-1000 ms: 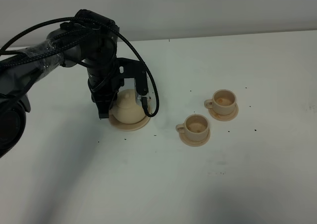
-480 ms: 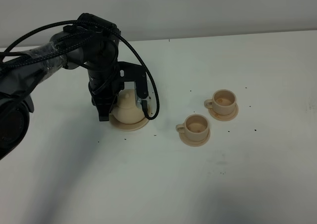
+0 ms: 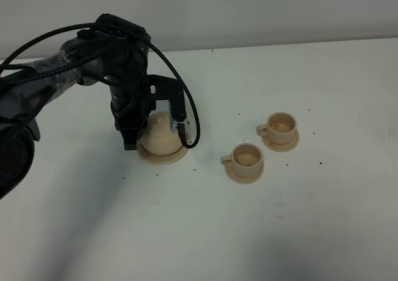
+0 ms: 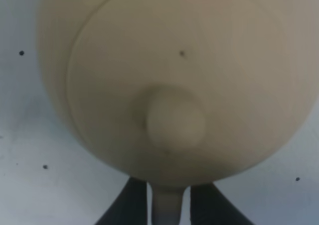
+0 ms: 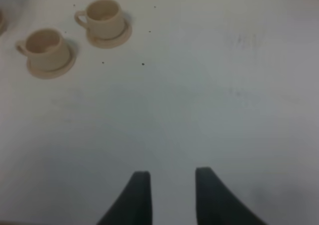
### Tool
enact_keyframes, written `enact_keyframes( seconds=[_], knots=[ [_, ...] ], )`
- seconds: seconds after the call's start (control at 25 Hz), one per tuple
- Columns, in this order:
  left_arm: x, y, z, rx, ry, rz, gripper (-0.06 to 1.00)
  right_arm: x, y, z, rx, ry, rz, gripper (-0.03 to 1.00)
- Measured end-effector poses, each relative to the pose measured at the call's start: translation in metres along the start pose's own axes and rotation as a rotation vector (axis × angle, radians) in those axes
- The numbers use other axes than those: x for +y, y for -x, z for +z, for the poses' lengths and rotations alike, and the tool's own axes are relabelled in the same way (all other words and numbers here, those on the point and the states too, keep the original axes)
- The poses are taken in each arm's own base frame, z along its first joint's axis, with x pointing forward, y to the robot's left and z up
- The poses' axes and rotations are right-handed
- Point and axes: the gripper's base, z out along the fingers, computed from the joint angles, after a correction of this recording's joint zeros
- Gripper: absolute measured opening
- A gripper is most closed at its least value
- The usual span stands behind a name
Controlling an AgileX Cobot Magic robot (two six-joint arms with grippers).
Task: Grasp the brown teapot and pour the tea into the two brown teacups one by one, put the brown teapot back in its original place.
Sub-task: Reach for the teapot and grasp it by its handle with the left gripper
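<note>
A white matte desk (image 3: 311, 231) runs back to a plain pale grey wall (image 3: 249, 7). Fine dark specks (image 3: 287, 165) are scattered over its top.

Left of the desk's middle, toward the far edge, the left arm (image 3: 74, 69) comes in from the desk's left edge. It is black, partly wrapped in clear film, and trailing a looped black cable (image 3: 194, 122). Its wrist housing hangs over the teapot (image 3: 160, 138) and hides the pot's left flank in the high view.

The teapot is squat, round and smooth, a pale tan glazed ceramic with a knobbed lid (image 4: 174, 123). It sits upright on the wide plate (image 3: 163, 158), a flat round dish of the same tan.

The left gripper (image 4: 168, 210) is down at the pot's loop handle (image 4: 167, 205). Its two dark fingers (image 4: 130, 207) stand part-way apart on either side of the handle. A thin pale sliver shows on each side of the handle, so the gripper does not look clamped on it.

Right of the desk's middle stand two small tan cups, each with a little loop handle and its own round saucer. The nearer teacup (image 3: 247, 156) is closest to the pot. The farther teacup (image 3: 281, 125) is just beyond it, toward the far right. The two saucers lie close together but apart. Both cups are well apart from the pot, with speckled desk between.

The right gripper (image 5: 172, 195) hangs above bare desk away from the cups. Its dark, tapered fingers are part-way apart and hold nothing.
</note>
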Motion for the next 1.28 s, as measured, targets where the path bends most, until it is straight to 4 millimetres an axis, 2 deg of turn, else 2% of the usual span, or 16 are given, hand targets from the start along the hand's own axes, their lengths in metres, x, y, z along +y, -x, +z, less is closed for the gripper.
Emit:
enact_keyframes(
  seconds=[0.64,0.88,1.28],
  knots=[
    [-0.0001,0.0011,0.0000,-0.012,-0.002,-0.004,0.23,0.0000,0.0000,0.0000,0.000,0.000,0.000,0.23],
    [-0.0001,0.0008,0.0001,-0.016,-0.005,-0.007,0.12,0.0000,0.0000,0.0000,0.000,0.000,0.000,0.23],
    [-0.0005,0.0010,0.0001,-0.019,-0.010,-0.009,0.12,0.0000,0.0000,0.0000,0.000,0.000,0.000,0.23]
  ],
)
